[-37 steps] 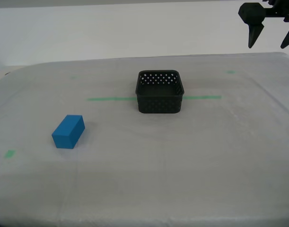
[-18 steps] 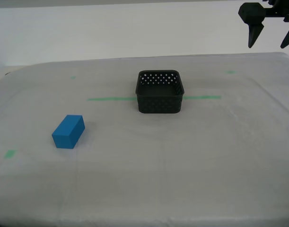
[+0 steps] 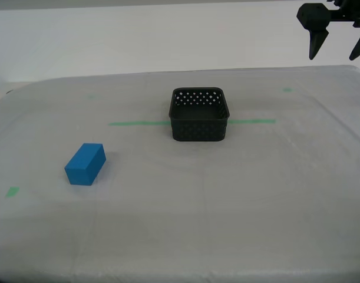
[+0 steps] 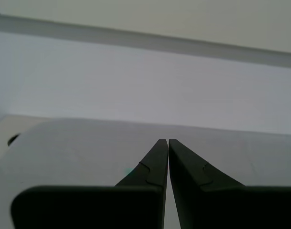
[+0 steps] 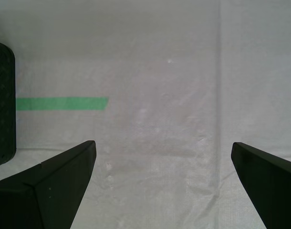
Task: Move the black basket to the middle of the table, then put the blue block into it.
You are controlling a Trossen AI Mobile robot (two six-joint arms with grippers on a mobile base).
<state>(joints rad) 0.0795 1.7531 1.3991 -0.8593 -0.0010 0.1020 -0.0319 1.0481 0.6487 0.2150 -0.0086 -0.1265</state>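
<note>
Now the black basket (image 3: 200, 115) sits mid-table on the green tape line (image 3: 138, 123). Our blue block (image 3: 85, 164) lies well apart, toward the exterior view's left, long axis running front to back. Our first gripper (image 3: 334, 44) hangs wide open beyond the basket; our second gripper (image 4: 165, 148) is closed, empty.

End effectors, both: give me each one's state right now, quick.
My first end effector: open, empty, above bare table beside the black basket.
My second end effector: closed, holding nothing.
</note>
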